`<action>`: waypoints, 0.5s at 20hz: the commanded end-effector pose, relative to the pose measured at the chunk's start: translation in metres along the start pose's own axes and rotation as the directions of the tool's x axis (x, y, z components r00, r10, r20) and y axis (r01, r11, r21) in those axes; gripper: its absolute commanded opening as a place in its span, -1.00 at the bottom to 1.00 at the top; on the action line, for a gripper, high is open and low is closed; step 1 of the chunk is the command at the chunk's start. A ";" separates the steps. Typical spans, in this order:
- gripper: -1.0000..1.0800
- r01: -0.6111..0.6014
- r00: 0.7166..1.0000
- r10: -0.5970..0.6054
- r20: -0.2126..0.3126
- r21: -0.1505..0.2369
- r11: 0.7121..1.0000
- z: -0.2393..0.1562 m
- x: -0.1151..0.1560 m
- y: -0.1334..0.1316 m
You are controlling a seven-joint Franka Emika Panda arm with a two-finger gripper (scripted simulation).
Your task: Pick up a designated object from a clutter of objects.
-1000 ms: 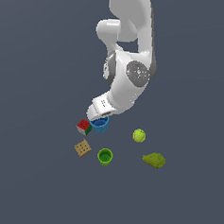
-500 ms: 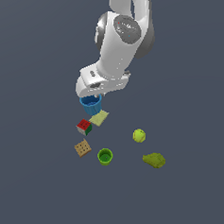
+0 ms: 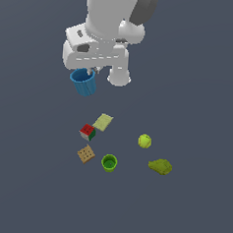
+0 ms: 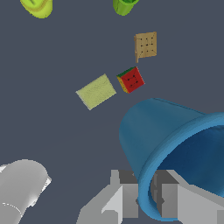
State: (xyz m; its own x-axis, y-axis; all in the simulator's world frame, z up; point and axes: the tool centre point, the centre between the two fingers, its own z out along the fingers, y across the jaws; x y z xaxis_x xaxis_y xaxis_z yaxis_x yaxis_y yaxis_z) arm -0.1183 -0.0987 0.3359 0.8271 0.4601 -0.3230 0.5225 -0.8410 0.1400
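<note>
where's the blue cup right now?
The blue cup hangs tilted in the gripper, clear of the surface, toward the exterior view's upper left, above the puzzle cube and pale green card.

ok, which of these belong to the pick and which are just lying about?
In the job:
blue cup, clamped at its rim
claw

Lying about:
green cup
puzzle cube
cracker square
pale card
ball
olive lump

Blue cup [image 3: 84, 82]: held at its rim beneath the gripper [image 3: 92, 70], tilted, clear of the floor. Below it lie a puzzle cube [image 3: 87, 131] just beside a pale green card [image 3: 103, 122], a tan cracker square [image 3: 86, 154] and a green cup [image 3: 109, 163]. Toward the exterior view's right: a yellow-green ball [image 3: 145, 140] and an olive lumpy piece [image 3: 160, 166].
</note>
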 end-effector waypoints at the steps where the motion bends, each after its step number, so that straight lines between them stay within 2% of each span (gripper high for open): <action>1: -1.00 0.000 1.000 0.000 -0.001 -0.001 1.000 -0.016 -0.019 0.006; 10: -1.00 -0.001 1.000 0.001 0.000 -0.003 1.000 -0.055 -0.064 0.022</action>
State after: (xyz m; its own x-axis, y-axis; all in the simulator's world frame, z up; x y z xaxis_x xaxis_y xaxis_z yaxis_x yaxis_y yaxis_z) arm -0.1463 -0.1280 0.4037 0.8275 0.4590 -0.3234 0.5219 -0.8411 0.1419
